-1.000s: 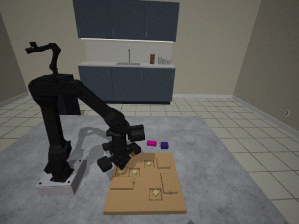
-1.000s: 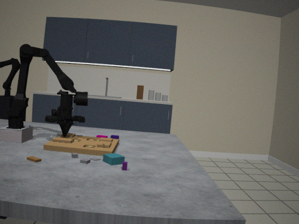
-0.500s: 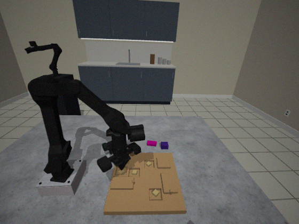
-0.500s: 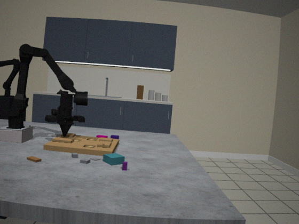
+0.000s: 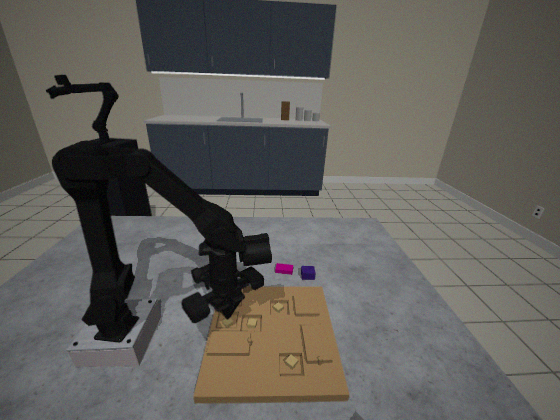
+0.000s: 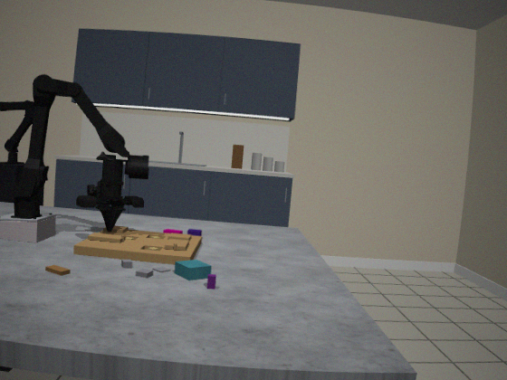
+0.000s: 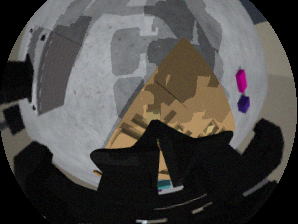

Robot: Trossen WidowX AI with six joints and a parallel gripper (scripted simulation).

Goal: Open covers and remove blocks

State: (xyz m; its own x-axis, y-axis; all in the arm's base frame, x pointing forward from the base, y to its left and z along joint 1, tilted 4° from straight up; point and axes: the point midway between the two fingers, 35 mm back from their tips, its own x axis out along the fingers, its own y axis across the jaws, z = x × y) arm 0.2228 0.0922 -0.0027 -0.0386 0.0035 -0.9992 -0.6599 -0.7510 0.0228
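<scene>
The tan puzzle board [image 5: 240, 386] [image 6: 122, 254] [image 7: 182, 56] lies on the table. Several square wells show uncovered, each with a pale yellow block inside: one front right [image 5: 291, 361], one back [image 5: 278, 307], one left of centre [image 5: 252, 322], and one at the left edge [image 5: 228, 323]. Tan covers lie flat beside wells: one at left [image 5: 227, 343] [image 6: 106, 237], one at right [image 5: 318, 344], one back right [image 5: 306, 305] [image 6: 181, 237]. My gripper [image 5: 228, 316] [image 6: 110, 231] [image 7: 154, 123] is shut and empty, tips low at the board's back left, by the left-edge well. The arm hides that corner.
Behind the board lie a magenta block [image 5: 284, 269] [image 6: 173, 231] [image 7: 241, 81] and an indigo block [image 5: 308, 272] [image 6: 195, 232] [image 7: 243, 104]. In front are a teal box [image 6: 193, 270], a purple piece [image 6: 211, 281], an orange piece [image 6: 57, 270] and small grey pieces [image 6: 144, 273].
</scene>
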